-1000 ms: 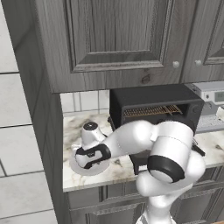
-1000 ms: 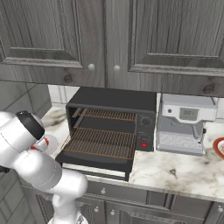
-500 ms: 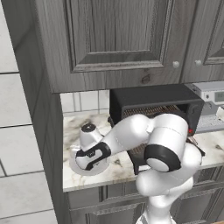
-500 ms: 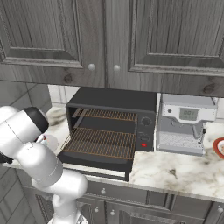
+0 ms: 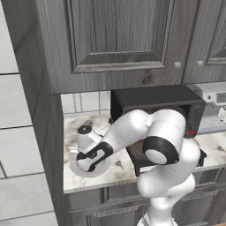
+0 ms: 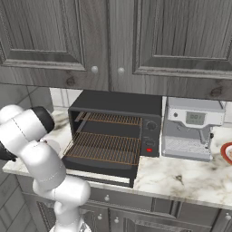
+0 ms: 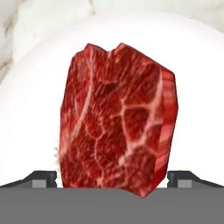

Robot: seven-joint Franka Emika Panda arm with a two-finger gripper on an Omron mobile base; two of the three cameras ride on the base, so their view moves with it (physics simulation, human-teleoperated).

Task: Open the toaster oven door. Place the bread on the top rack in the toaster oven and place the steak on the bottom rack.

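Hand view: the gripper is hanging just above the steak, its two fingertips spread wide to either side of the meat and not yet pinching it. The steak is lying on a white plate. Judged from this, the step in hand is the pick-up of the steak; the next move calls for lowering a little and closing squarely across the chunk, then carrying it to the bottom rack. In the left base view the arm is reaching down over the plate at the left end of the marbled bench. The toaster oven is standing with its door folded down, the top rack showing no bread. A coffee machine is standing beside it, under grey cabinets.
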